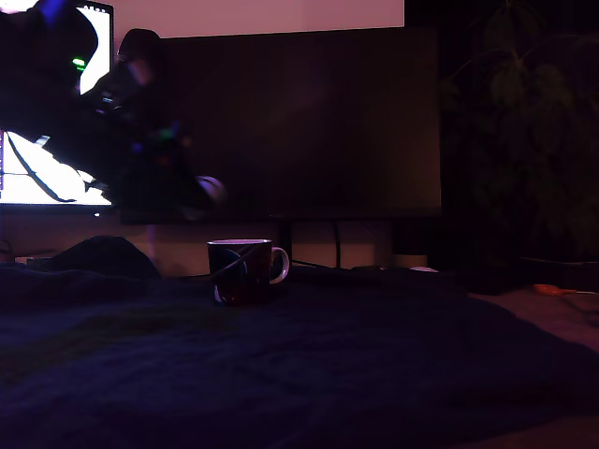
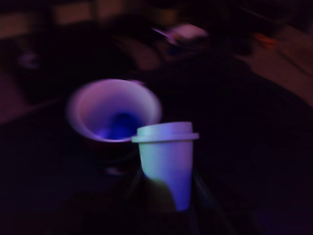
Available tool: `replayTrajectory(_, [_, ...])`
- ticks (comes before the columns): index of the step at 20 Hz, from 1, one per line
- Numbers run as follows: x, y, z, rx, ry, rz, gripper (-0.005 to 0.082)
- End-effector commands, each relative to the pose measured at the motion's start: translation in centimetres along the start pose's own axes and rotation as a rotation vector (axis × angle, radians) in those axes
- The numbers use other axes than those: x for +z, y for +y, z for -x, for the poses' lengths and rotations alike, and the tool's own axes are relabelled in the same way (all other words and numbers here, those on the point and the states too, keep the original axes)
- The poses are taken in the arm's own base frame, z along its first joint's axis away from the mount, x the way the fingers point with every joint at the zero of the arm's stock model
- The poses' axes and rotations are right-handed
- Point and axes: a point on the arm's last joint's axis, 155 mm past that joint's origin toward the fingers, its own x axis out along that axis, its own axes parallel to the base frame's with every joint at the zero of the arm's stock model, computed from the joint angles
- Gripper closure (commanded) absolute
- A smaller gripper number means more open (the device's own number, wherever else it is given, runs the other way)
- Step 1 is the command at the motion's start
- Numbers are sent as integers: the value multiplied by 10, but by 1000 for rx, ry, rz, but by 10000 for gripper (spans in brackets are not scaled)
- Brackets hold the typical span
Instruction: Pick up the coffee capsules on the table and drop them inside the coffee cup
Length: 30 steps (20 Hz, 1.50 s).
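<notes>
Hanging high at the exterior view's left, the arm [image 1: 122, 131] is a dark shape in front of a lit monitor [image 1: 51, 178], with a small green light on its upper part. A pale rounded thing shows at its lower end, where the gripper [image 1: 208, 192] sits above and a little to the left of the coffee cup [image 1: 245, 269]; the room is too dark to make out more there.

The cup stands upright on a worktop covered by a dark blue cloth [image 1: 309, 365], its white handle turned toward the exterior view's right and thin light lines crossing its dark side. A large dark screen [image 1: 299, 122] fills the background behind it, and a leafy plant [image 1: 524, 140] stands at the far right.

The wrist view is blurred. It looks down into the cup [image 2: 98, 110], whose pale inside glows violet, and a blue capsule [image 2: 120, 126] lies at the bottom. Just beside the cup's mouth, the pale capsule [image 2: 166, 156] is gripped by the jaws, rim uppermost and body tapering down between them. The gripper [image 2: 164, 196] itself is only a dark outline around the capsule's lower part.
</notes>
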Motion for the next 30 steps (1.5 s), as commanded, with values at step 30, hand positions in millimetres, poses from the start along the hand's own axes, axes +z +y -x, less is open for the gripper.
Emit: replayTrajectory(30, [53,12,-14,49,-130,-36,733])
